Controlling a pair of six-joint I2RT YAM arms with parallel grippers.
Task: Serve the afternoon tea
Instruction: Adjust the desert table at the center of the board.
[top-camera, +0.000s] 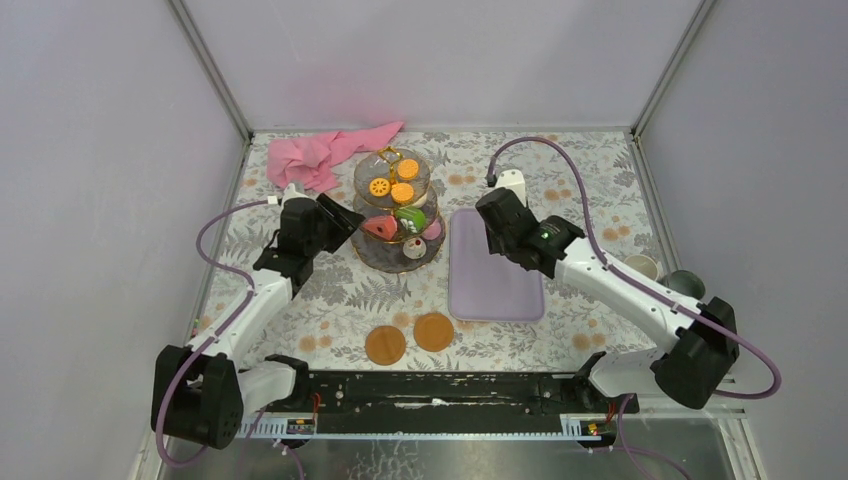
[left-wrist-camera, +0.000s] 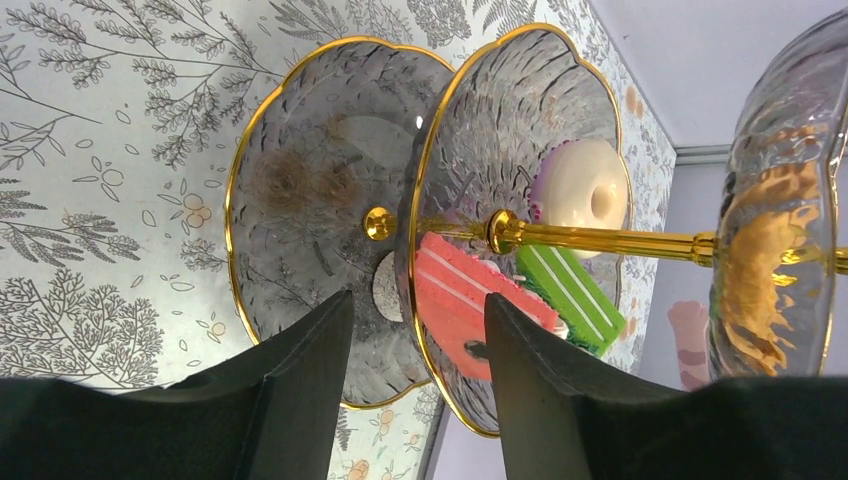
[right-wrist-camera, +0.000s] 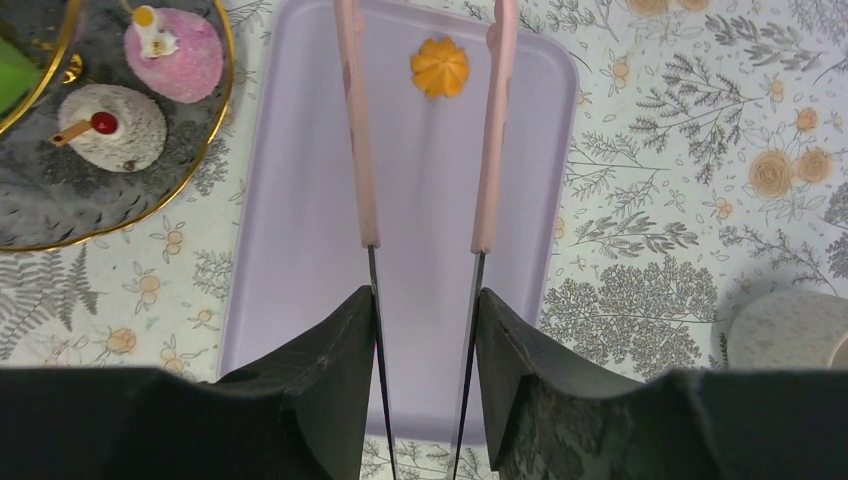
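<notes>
The three-tier glass stand (top-camera: 395, 205) with its gold stem stands at centre back and holds orange biscuits, a green cake and cupcakes. My left gripper (top-camera: 343, 222) is at the stand's left side. In the left wrist view it (left-wrist-camera: 418, 315) is open, and the gold rim of the middle tier (left-wrist-camera: 440, 180) lies between its jaws, untouched. That tier carries a red cake slice (left-wrist-camera: 455, 300), a green cake (left-wrist-camera: 570, 290) and a white doughnut (left-wrist-camera: 585, 190). My right gripper (right-wrist-camera: 425, 300) is partly open around the pink tongs (right-wrist-camera: 357, 150) above the lilac tray (right-wrist-camera: 300, 250). A small orange pastry (right-wrist-camera: 440, 67) lies on the tray between the tong tips.
A pink cloth (top-camera: 325, 155) lies behind the stand. Two orange discs (top-camera: 385, 345) (top-camera: 433, 331) lie near the front. A cream mug (top-camera: 643, 266) and a grey-green mug (top-camera: 686, 284) stand at the right. Pink (right-wrist-camera: 178, 55) and white (right-wrist-camera: 112, 125) cupcakes sit on the bottom tier.
</notes>
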